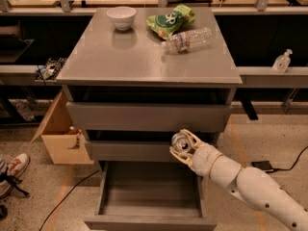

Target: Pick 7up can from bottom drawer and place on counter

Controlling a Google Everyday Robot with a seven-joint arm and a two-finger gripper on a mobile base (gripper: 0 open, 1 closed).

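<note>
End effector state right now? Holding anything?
End effector: closed on the 7up can, above the open bottom drawer.

The gripper (185,148), fingers clasped round the 7up can (180,140), hangs right of centre, before the middle drawer (125,151) and above the open bottom drawer (144,221). On the counter (120,61), a bowl (121,17), snack bag (171,20) and lying bottle (188,39) crowd the upper part; the lower half lies bare.

Looks down frontally at counter (144,61), claw (183,146) lower right.
</note>
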